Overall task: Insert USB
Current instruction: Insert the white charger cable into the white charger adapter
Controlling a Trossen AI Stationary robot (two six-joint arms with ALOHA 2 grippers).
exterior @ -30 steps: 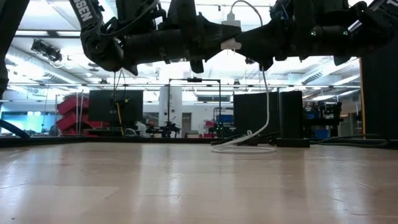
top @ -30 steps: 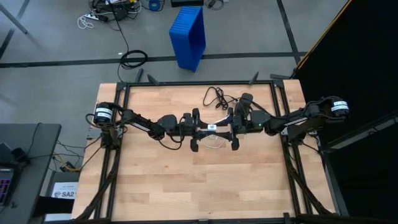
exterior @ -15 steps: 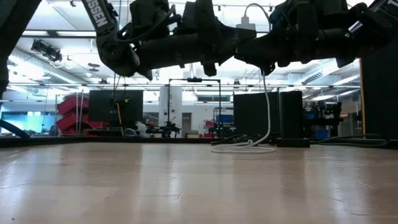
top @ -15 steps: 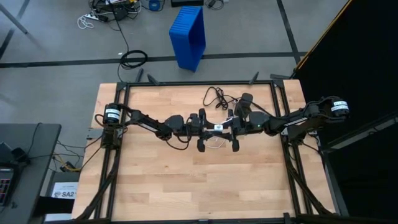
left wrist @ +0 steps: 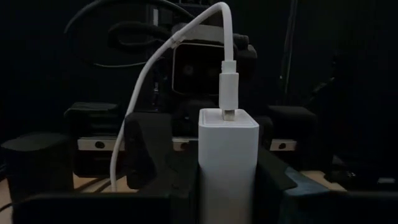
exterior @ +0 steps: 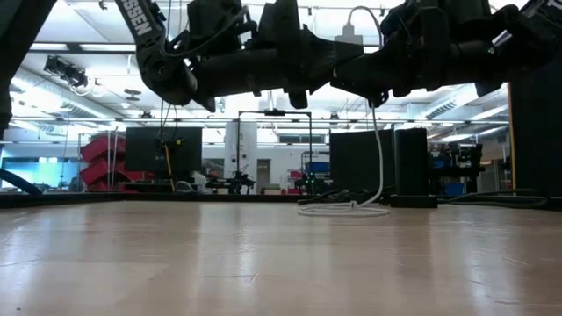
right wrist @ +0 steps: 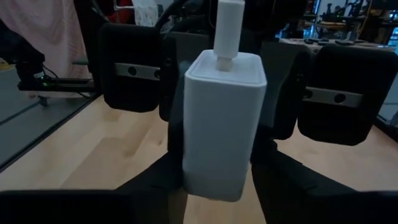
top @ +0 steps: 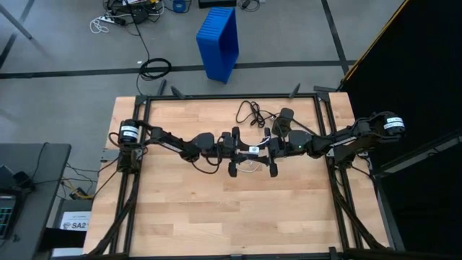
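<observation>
A white charger block (left wrist: 228, 162) hangs above the middle of the table between my two grippers, which face each other. The USB's white plug (left wrist: 229, 84) stands in the block's top. Its thin white cable (exterior: 379, 132) arcs over and drops to a small loop (top: 249, 165) lying on the table. My left gripper (top: 249, 151) is shut on the block. My right gripper (right wrist: 217, 186) stands open, with one finger on each side of the same block (right wrist: 224, 112). My left gripper pinches the block's two opposite side walls, low on the block (left wrist: 208, 186), between its two fingers. The fingers come level from the table's left. The block sits upright and clear of the table, with the plug on top. Whether my right gripper's fingers touch the block, I cannot tell.
A black adapter box (top: 286, 114) with a thin black cord (top: 249, 112) lies near the table's far edge, behind the grippers. A blue bin (top: 219, 42) stands on the floor beyond the table. The wooden tabletop (top: 216, 209) lies bare toward the near edge.
My left gripper has carried the block, with the plug in it, toward the table's right and close up to my right gripper, sinking slightly. The cable loop has stayed on the table.
</observation>
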